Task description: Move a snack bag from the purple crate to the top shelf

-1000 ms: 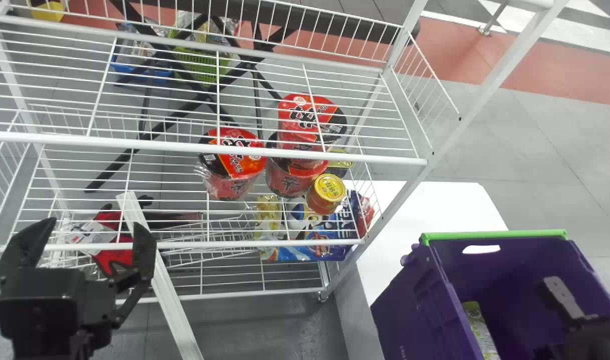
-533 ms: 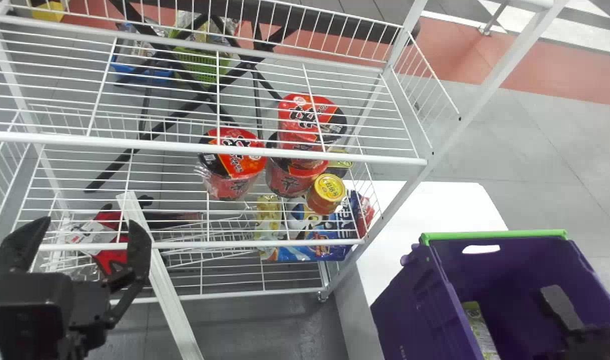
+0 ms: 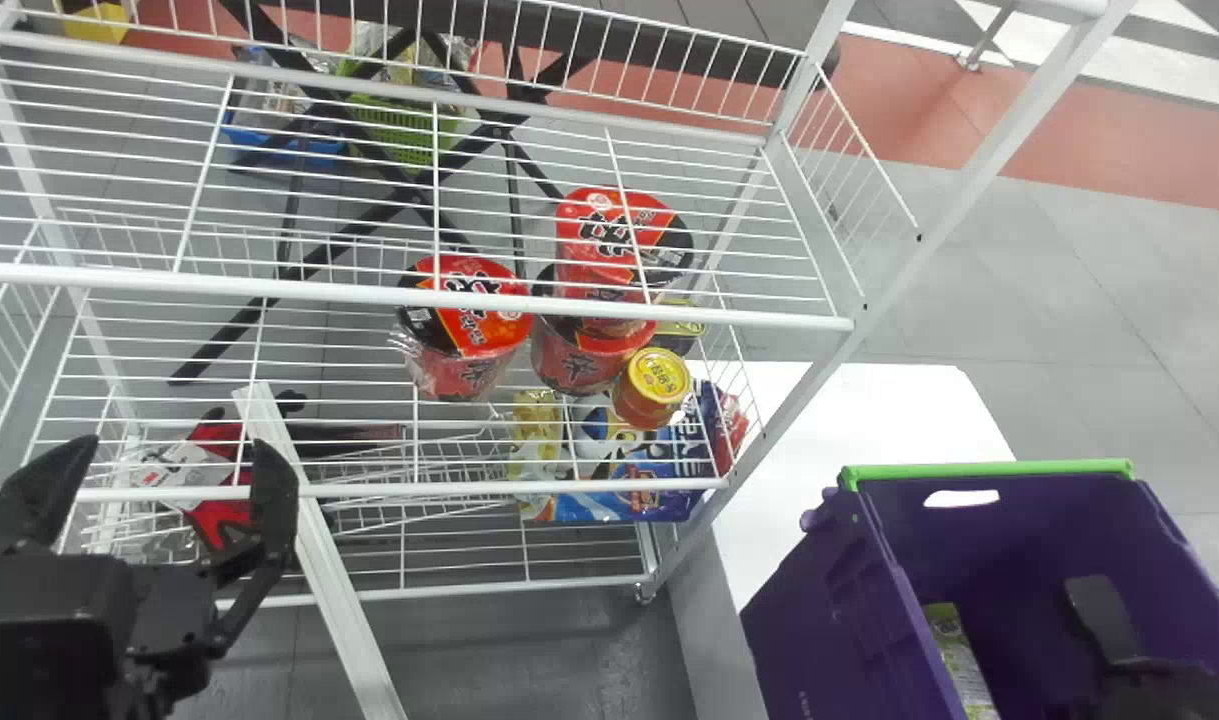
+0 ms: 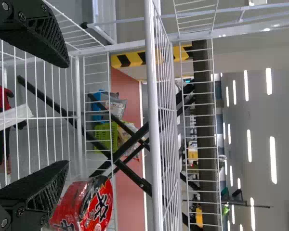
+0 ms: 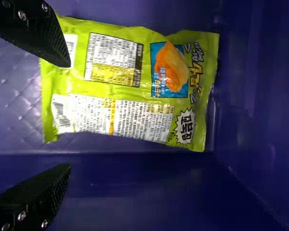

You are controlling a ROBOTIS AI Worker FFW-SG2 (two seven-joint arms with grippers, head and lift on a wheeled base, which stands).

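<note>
Gray floor (image 3: pixel 979 290) is showing behind white rack (image 3: pixel 169 283). Right gripper (image 5: pixel 68 115) is hanging spread, empty, over snack bag (image 5: pixel 127 91), which is lying flat inside purple crate (image 3: pixel 819 620); left gripper (image 4: pixel 67 114) is hanging spread by rack. Nearby crate wall (image 5: pixel 135 197) could be catching a finger, leaving bag unpinched.
</note>
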